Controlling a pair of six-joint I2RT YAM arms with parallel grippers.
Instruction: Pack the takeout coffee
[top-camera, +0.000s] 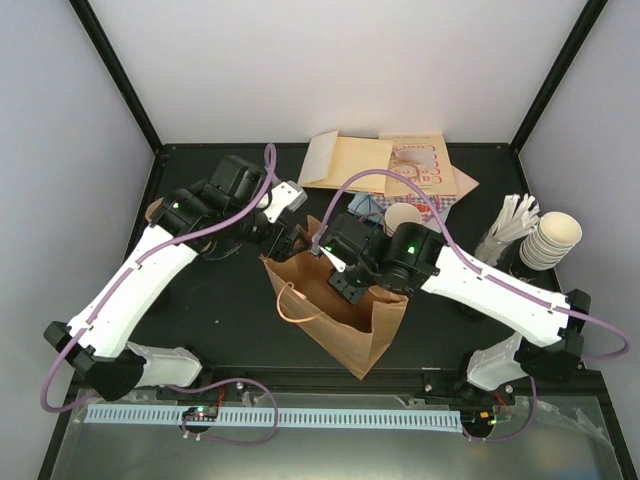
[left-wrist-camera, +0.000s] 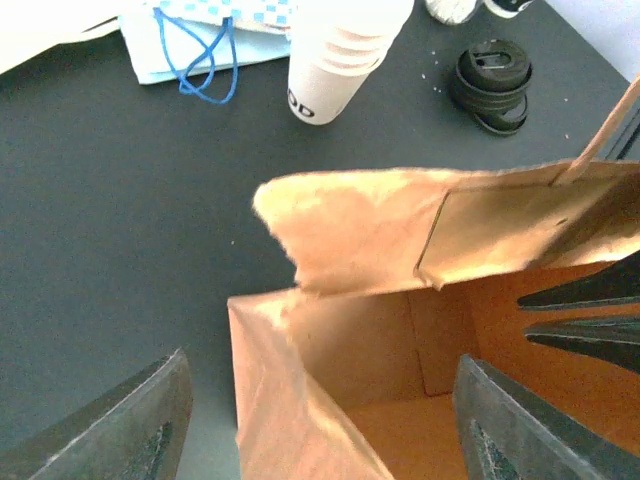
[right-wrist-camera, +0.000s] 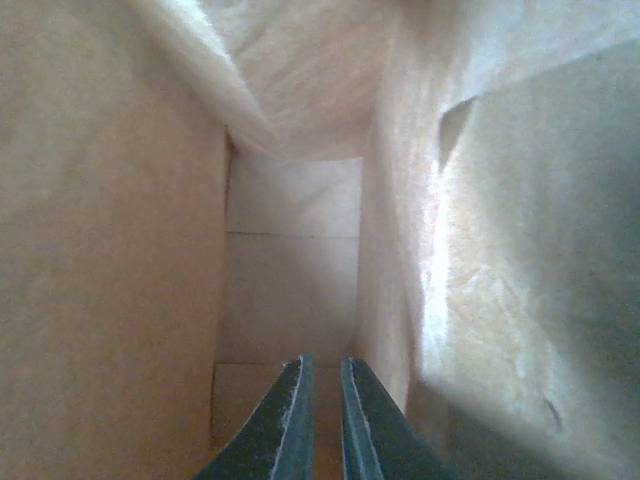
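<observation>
Brown kraft bag (top-camera: 340, 330) stands open mid-table (left-wrist-camera: 120, 220), creased and matte, with a twisted paper handle on its side. The table is dark and finely grained.

Left gripper (left-wrist-camera: 320, 370) is at the bag's mouth, fingers wide. One dark ribbed pad (left-wrist-camera: 140, 430) is outside the near wall, the other over the opening. Nothing is held.

Right gripper (right-wrist-camera: 324, 360) is down inside the bag. Its slim dark fingers are nearly together with a thin slit between them and nothing in it. Around them are only pale fibrous paper walls and the folded flat bottom.

Coffee cup: cannot tell where it is. The parts of the bag's inside that show are bare paper.

Behind the bag:
- ringed cream tapered cups (left-wrist-camera: 340, 60), which look nested
- stacked glossy round black lids (left-wrist-camera: 490, 80)
- blue-check bag (left-wrist-camera: 160, 60) with a blue cord loop

A second cream cup stack (top-camera: 553, 238) sits far right. Flat tan paper bags (top-camera: 370, 160) lie at the back.
</observation>
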